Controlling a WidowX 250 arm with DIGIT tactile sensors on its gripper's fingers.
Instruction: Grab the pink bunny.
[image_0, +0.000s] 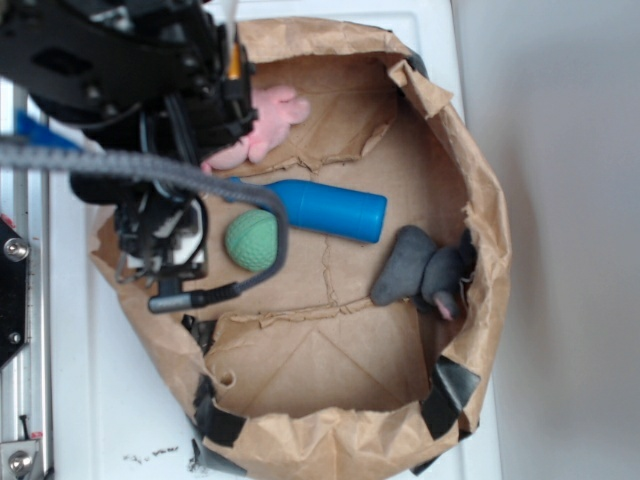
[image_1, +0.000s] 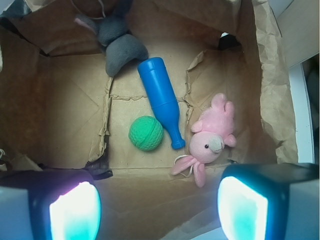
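The claw (image_1: 157, 207) hangs wide apart and holds nothing, poised above the open paper bag (image_1: 60, 125) that keeps the toys together on the white table (image_0: 90, 400). Nearest it lies the pink bunny (image_1: 212, 137), toward the table's far-left corner, probably resting against the bag wall. Beyond sit a green ball (image_1: 146, 133), blue bottle (image_1: 161, 100), then a grey plush (image_1: 117, 45).

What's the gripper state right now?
Gripper: open, holding nothing, above the pink bunny and not touching it.
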